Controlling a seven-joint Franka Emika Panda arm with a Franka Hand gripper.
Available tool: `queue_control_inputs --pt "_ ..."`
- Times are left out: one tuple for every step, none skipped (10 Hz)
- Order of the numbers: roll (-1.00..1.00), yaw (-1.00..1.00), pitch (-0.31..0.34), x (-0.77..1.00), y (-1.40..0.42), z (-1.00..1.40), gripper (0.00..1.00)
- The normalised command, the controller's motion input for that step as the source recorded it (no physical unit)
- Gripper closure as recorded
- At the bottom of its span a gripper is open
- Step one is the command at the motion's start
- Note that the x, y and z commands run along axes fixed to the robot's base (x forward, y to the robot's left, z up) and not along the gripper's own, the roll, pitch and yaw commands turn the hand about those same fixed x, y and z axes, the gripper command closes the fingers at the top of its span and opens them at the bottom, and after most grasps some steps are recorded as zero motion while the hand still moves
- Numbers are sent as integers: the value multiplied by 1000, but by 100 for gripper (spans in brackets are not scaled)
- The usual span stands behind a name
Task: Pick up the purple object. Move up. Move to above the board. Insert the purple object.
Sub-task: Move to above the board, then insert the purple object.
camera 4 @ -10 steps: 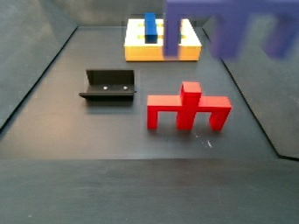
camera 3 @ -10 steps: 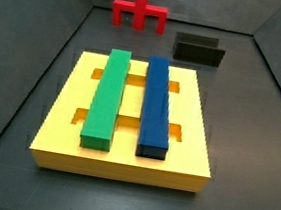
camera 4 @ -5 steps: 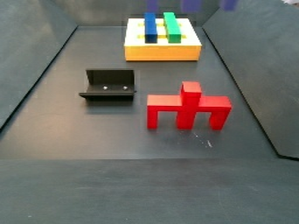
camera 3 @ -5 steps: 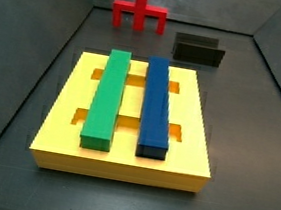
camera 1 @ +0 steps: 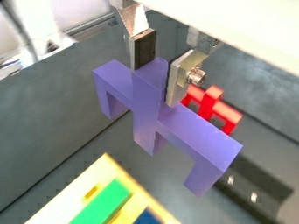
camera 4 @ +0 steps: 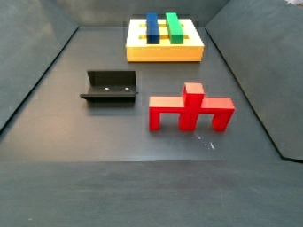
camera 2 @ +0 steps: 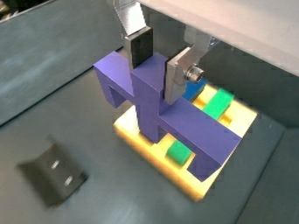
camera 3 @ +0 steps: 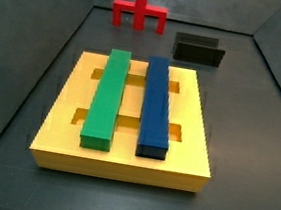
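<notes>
My gripper (camera 1: 160, 68) is shut on the raised central bar of the purple object (camera 1: 163, 127), a cross-shaped block hanging below the fingers in both wrist views. In a wrist view the gripper (camera 2: 158, 66) and purple object (camera 2: 158, 109) hang high over the near part of the yellow board (camera 2: 146, 150). The board shows in both side views (camera 3: 120, 160) (camera 4: 164, 55), and a corner shows in a wrist view (camera 1: 82, 185). Gripper and purple object are out of both side views.
A green bar (camera 3: 105, 96) and a blue bar (camera 3: 157, 105) lie across the board's slots. A red cross-shaped block (camera 4: 190, 108) stands on the dark floor (camera 3: 141, 12). The fixture (camera 4: 110, 87) stands near it (camera 3: 200, 51). Dark walls surround the floor.
In a side view the purple object was a blurred shape at the top edge; it has moved sideways out of that view. Board, red block and fixture have not moved.
</notes>
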Motion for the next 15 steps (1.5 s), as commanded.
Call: queue_control_inputs --pt "0 9 155 262 -1400 162 100" --pt "7 8 170 308 -1400 182 100" --pt "18 10 171 177 -682 94 100" --pt "15 7 145 109 -219 45 100" --pt "0 0 0 0 -109 -57 100" --pt "147 43 -74 60 -563 -697 100" --pt "239 3 -41 131 -814 -829 100" --pt "254 20 -20 146 -817 -803 100" --pt "256 34 -14 131 -811 -809 100" --pt "273 29 0 157 -786 -789 100" --pt "263 37 0 163 -780 -814 100" --pt "170 134 -59 206 -757 -871 100" --pt "154 174 -114 280 -723 -789 100" --pt "74 217 -107 417 -529 -606 100" --pt "0 280 -126 226 -257 -437 100"
